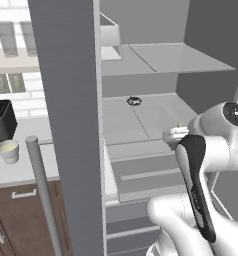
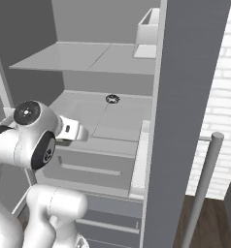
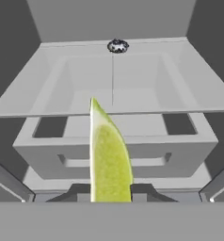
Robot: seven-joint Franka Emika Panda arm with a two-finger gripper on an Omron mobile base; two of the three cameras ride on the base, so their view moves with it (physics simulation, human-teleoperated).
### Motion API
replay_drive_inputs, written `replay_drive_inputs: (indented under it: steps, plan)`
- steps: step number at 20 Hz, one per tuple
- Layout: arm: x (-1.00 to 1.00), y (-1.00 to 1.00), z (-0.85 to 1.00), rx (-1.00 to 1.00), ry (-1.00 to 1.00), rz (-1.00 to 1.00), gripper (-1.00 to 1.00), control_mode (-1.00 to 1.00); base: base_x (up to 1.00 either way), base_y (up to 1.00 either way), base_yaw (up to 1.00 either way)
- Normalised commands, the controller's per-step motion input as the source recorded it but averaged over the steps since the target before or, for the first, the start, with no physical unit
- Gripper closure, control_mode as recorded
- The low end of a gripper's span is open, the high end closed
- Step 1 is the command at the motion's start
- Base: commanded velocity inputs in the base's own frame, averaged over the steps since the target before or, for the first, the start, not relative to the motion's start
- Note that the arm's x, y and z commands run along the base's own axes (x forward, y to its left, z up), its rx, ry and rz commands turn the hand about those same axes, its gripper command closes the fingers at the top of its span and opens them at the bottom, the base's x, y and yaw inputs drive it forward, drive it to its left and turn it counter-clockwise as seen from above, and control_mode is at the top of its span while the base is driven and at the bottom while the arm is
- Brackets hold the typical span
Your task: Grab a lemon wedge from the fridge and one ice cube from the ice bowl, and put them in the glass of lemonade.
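The lemon wedge (image 3: 108, 160) sits right in the end effector (image 3: 109, 195), which is squeezed shut on it, with the pointy tip sticking up past the fingers. In the left base view the same little wedge (image 1: 179, 125) peeks up at the front of the white hand.

What could go wrong? The wedge is tiny and thin, so I think it could slip out if the arm swings fast or bumps something. Just ahead of the end effector are the white drawers (image 3: 114, 141) of the fridge (image 1: 66, 125), and above them the shelf (image 3: 114, 80). The open door stands close to one side. A bump on any of these could knock the wedge loose, and it might drop where it is hard to reach.

Far back on that shelf lies a small dark ring (image 3: 117, 45). It is not needed.

Well off to the side, out on the tabletop (image 1: 26, 165), waits the glass of lemonade (image 1: 8, 149) beside a black toaster (image 1: 2, 120). That is a long carry.

I can read no words or labels anywhere.
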Motion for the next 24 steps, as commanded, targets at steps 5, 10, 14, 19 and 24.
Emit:
replay_drive_inputs:
  steps: [5,10,14,19,24]
  plan:
    - [-0.58,0.0,0.18,0.0,0.02,0.0,1.0,-1.0,0.0,0.0,0.0]
    - [-0.44,0.0,0.35,0.0,0.0,0.0,1.0,-1.0,0.0,0.0,0.0]
    - [-0.37,0.04,0.42,0.0,0.0,0.0,1.0,-1.0,0.0,0.0,0.0]
    - [-0.44,0.05,0.0,-0.01,0.01,0.0,1.0,1.0,-0.39,0.0,0.0]
    - [0.0,0.0,0.0,0.0,0.0,0.0,1.0,1.0,-1.0,0.0,0.0]
